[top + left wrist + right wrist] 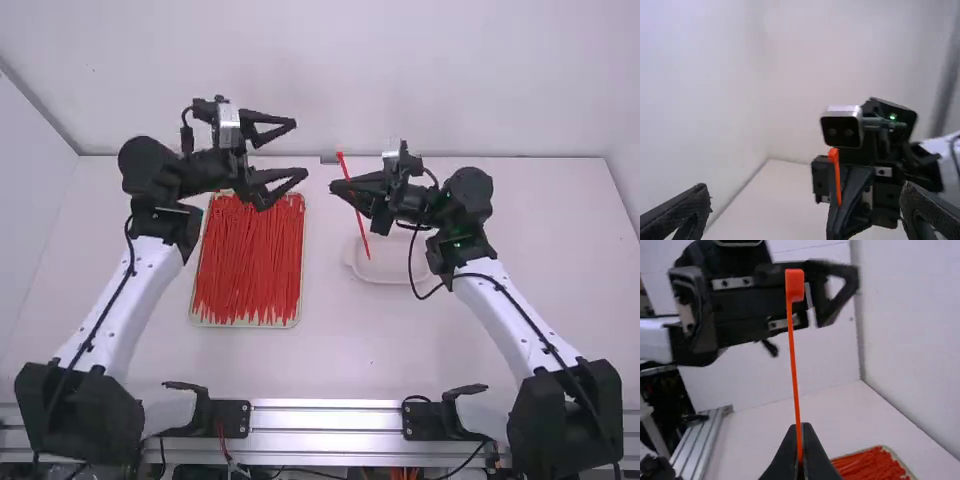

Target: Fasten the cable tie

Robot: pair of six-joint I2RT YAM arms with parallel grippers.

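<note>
The cable tie (363,238) is a thin red-orange plastic strap with a small square head at one end. It runs straight along its whole visible length. It is held clear of the white table (330,350), right of centre, with its head at the upper far end. The right gripper (345,190) has its fingers pressed together on the strap, well along from the head. The right wrist view shows the tie (793,355) rising straight out from between the closed fingertips. The length of strap inside the grip is hidden by the fingers. In the high view the tail end hangs over a pale shallow container (385,272) on the table; whether the tail touches it cannot be told. The left gripper (298,148) is raised just to the left of the tie's head, with its fingers spread wide apart and nothing between them. In the left wrist view those fingers (682,212) are cut off by the frame edge, and the tie (835,175) stands in front of the right gripper's blurred black body. A tray (246,325) holding a dense layer of red cable ties (250,260) lies on the table, below and just nearer than the left gripper.
</note>
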